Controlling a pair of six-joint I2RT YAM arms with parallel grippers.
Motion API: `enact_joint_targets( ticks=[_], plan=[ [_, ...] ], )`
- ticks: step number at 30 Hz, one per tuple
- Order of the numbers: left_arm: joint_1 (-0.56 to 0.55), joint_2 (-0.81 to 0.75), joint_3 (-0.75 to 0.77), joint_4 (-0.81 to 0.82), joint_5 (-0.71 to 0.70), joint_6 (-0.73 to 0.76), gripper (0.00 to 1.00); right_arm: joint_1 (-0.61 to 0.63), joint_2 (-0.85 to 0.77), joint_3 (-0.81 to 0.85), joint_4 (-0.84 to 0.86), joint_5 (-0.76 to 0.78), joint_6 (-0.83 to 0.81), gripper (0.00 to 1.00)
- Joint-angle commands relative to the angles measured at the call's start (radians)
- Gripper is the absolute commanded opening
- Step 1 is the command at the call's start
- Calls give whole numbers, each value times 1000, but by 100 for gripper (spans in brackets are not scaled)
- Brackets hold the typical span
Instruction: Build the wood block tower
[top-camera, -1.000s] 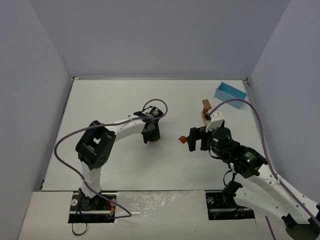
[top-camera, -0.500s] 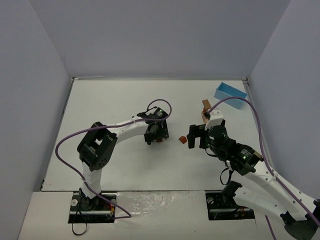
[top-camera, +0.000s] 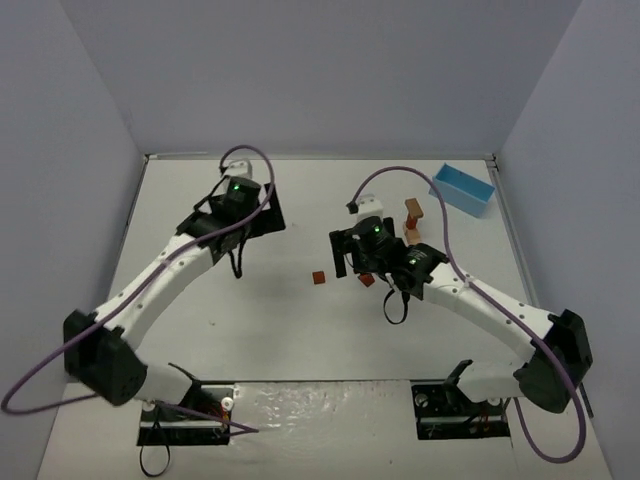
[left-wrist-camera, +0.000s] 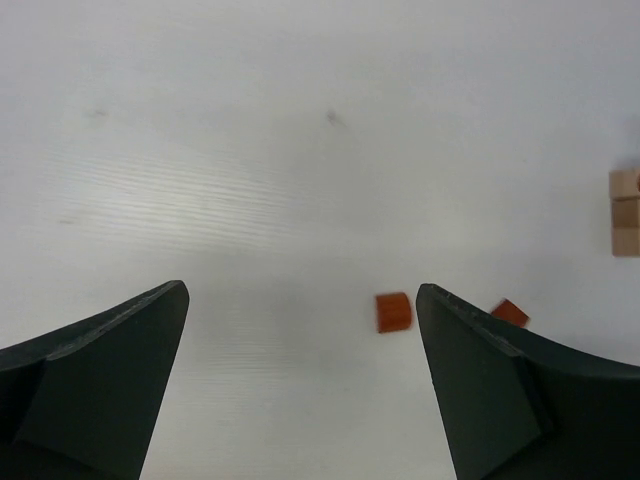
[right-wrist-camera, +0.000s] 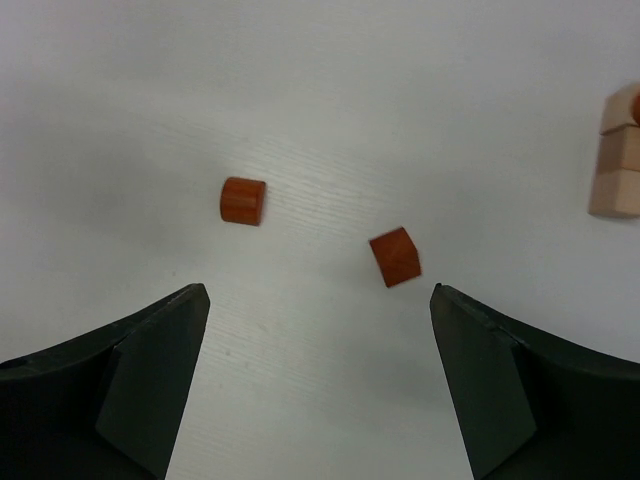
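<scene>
Left tool (left-wrist-camera: 302, 292), right tool (right-wrist-camera: 318, 290) gape empty; 2 red blocks (right-wrist-camera: 243, 201) (right-wrist-camera: 395, 257) lie apart.

Red cube (right-wrist-camera: 395, 256) + tan stack (right-wrist-camera: 618, 165): matt wood. Table (right-wrist-camera: 330, 90): white, matt, faintly ribbed. R gripper fingers (right-wrist-camera: 120, 385): dark matt plastic.

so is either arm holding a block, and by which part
Nothing is held. The left end effector and right end effector are open and empty; the round-topped block and red cube lie on the table.
</scene>
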Motion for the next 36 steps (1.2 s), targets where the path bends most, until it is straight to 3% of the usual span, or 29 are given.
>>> enact_joint_targets(
  ticks=[1,6,16,36],
  plan=[
    [129,-249,-125,-51,-84,165,97,46,205,107,107,-34,-3,88],
    [235,-425,-291,-74,-38,224,97,67,379,166,135,-1,80,84],
    [242,-553,-452,-53,-33,286,97,82,494,197,147,77,178,81],
    [242,-522,-456,-37,-19,276,97,100,608,225,162,69,219,57]
  ],
)
